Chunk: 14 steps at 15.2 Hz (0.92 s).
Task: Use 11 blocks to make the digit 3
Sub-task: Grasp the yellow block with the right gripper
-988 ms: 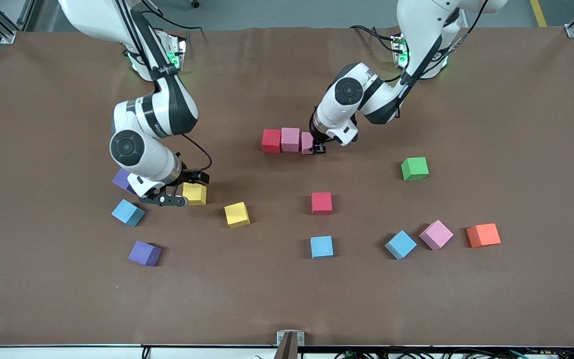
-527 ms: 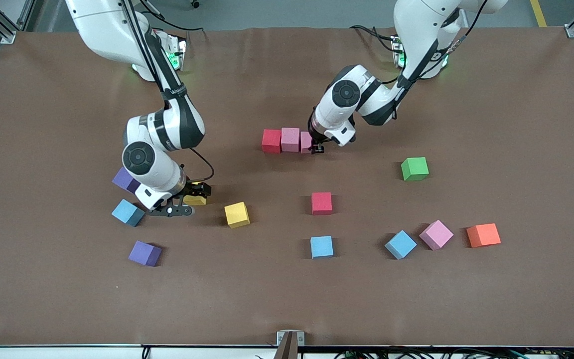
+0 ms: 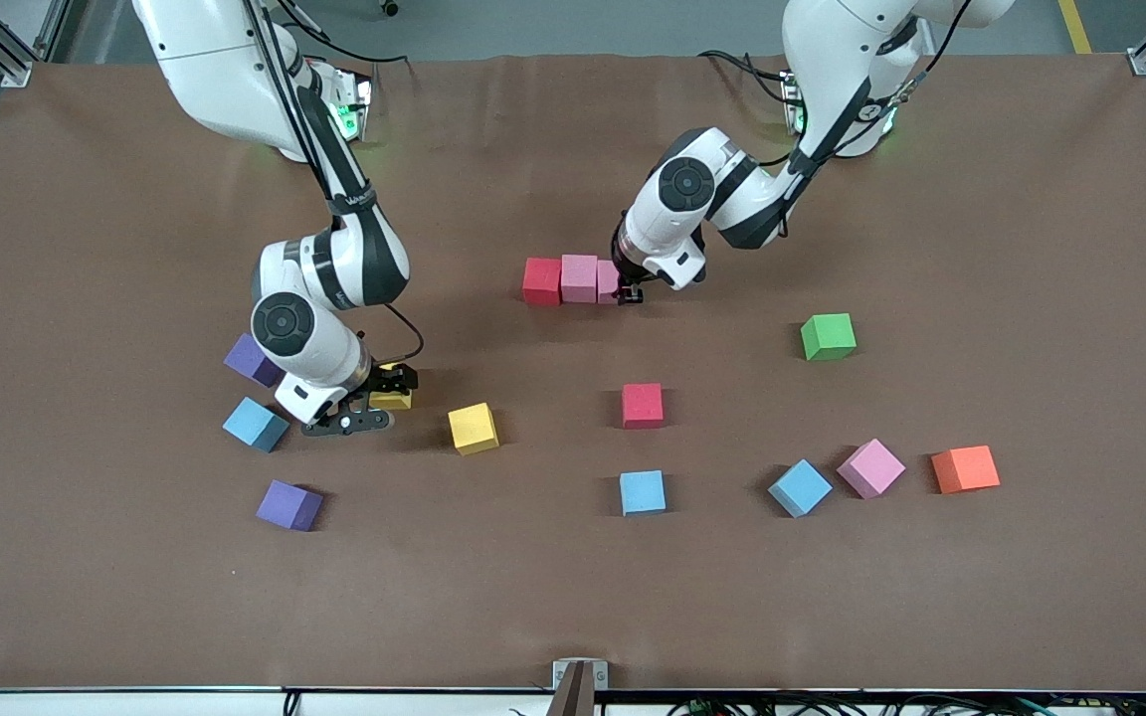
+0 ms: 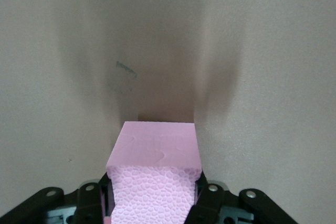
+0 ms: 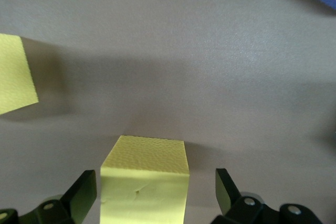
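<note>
Here the right gripper (image 3: 366, 406) sits low at the right arm's end of the table, jaws apart around a yellow block (image 5: 145, 184) without touching it; off-centre, one finger (image 5: 84, 192) would meet the cube first on closing and could twist it. A second yellow block (image 3: 474, 428) rests nearby. Toward the table's middle, the left gripper (image 3: 630, 291) has its jaws clamped on a pink block (image 4: 155, 174), pressed against the row (image 3: 562, 279) beginning the digit 3; opening while it is askew could nudge the neighbours.
</note>
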### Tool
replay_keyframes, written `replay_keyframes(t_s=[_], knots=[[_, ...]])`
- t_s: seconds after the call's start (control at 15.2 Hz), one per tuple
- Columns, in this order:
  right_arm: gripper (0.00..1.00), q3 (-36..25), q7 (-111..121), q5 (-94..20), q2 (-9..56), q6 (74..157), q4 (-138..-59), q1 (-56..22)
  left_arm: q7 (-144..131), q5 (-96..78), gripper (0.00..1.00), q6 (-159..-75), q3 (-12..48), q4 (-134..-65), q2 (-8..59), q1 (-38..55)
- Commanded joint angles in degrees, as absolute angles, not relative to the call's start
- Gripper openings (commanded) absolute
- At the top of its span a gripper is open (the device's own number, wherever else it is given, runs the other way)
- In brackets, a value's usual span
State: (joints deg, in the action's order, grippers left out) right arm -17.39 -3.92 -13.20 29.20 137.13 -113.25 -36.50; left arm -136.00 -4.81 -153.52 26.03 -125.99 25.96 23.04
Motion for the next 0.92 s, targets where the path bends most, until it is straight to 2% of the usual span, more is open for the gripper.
replay_keyframes(t_s=[0.0, 0.13, 0.33, 0.4, 0.46, 0.59, 0.86], knots=[[0.99, -16.2, -3.3, -13.1, 30.0, 138.6, -114.0, -36.0, -136.5, -4.0, 0.17, -154.2, 25.8, -125.0, 27.3, 23.6], [0.88, -15.5, -3.3, -13.1, 30.4, 139.7, -114.1, -35.8, -136.5, -4.0, 0.18, -154.2, 25.8, -124.8, 27.4, 23.6], [0.42, -15.0, -3.5, -13.2, 30.7, 139.6, -114.1, -35.6, -136.4, -3.6, 0.18, -154.2, 25.8, -124.4, 27.4, 23.6], [0.31, -15.0, -3.5, -13.2, 30.7, 139.4, -114.0, -35.6, -136.3, -2.8, 0.18, -154.2, 25.8, -124.4, 27.4, 23.6], [0.25, -15.0, -3.7, -13.2, 30.6, 138.9, -113.8, -35.6, -136.3, -2.3, 0.18, -154.2, 25.8, -124.4, 27.4, 23.6], [0.20, -15.0, -3.9, -13.2, 30.1, 136.9, -113.4, -36.0, -136.1, -2.2, 0.18, -154.2, 25.8, -124.3, 27.8, 23.6], [0.18, -15.0, -6.0, -13.4, 28.4, 129.1, -109.3, -38.2, -135.6, -0.8, 0.21, -154.0, 25.8, -124.1, 27.8, 24.0]])
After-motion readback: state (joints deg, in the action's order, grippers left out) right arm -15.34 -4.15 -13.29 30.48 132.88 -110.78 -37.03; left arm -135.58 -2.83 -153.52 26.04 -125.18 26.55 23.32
